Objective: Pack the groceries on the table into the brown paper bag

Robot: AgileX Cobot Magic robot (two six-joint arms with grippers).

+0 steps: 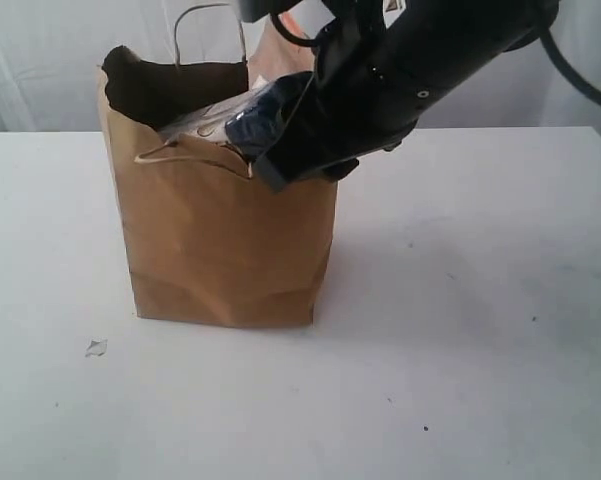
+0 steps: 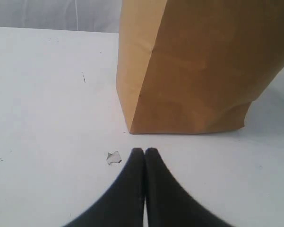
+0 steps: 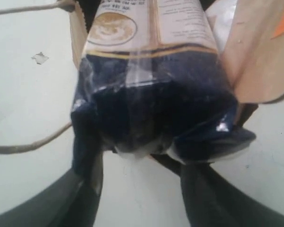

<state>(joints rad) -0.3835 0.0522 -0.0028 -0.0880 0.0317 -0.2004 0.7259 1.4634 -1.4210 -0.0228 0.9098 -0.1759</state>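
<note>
The brown paper bag (image 1: 220, 240) stands upright on the white table (image 1: 480, 300). A spaghetti pack (image 1: 255, 120) in clear and dark blue wrap leans out over the bag's torn rim, its far end inside. My right gripper (image 1: 280, 165) is at that rim. In the right wrist view its jaws (image 3: 137, 161) stand apart, with the pack's dark end (image 3: 151, 94) lying over the fingertips. My left gripper (image 2: 144, 150) is shut and empty, well above the table in front of the bag. No other groceries show.
A small white crumb (image 1: 96, 348) lies on the table left of the bag, well below my left fingertips (image 2: 114, 158). The bag's cord handles (image 1: 210, 20) stick up and out at the rim (image 3: 28, 142). White curtains hang behind the table.
</note>
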